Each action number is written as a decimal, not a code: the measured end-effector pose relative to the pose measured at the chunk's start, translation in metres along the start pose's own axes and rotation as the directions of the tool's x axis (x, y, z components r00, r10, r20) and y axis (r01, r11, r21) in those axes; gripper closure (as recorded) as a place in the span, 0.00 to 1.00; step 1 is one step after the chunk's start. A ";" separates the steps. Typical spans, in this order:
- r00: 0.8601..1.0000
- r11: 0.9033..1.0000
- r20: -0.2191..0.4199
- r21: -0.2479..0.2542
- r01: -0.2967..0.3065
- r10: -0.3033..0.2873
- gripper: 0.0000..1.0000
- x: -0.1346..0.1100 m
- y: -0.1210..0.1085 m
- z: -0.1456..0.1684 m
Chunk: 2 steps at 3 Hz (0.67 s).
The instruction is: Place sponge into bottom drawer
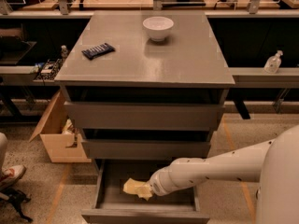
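The grey cabinet's bottom drawer [110, 204] stands pulled open, its flat floor showing. The pale yellow sponge [135, 188] is down inside the drawer, at or just above the floor, left of centre. My gripper [148, 190] sits at the end of the white arm that reaches in from the lower right, right against the sponge's right end. The sponge hides the gripper's fingers. The two upper drawers are slightly ajar.
A white bowl [158, 28] and a dark blue wrapped bar [98, 51] rest on the cabinet top [187, 59]. An open cardboard box [55, 136] stands on the floor to the left. A clear bottle [273, 62] sits on a shelf at right.
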<state>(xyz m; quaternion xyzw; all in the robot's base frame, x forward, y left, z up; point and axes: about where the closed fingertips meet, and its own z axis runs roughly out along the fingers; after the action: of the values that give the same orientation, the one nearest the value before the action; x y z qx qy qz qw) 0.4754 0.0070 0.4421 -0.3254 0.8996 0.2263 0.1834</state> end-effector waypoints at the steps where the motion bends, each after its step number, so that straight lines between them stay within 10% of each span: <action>1: 1.000 1.000 0.001 -0.001 -0.003 0.003 1.00 0.001 0.000 0.003; 2: 0.999 1.000 0.035 -0.004 -0.002 0.002 1.00 0.004 -0.016 0.022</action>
<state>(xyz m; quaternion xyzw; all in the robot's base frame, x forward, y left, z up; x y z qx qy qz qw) 0.4871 0.0058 0.4179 -0.3211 0.8961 0.2339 0.1980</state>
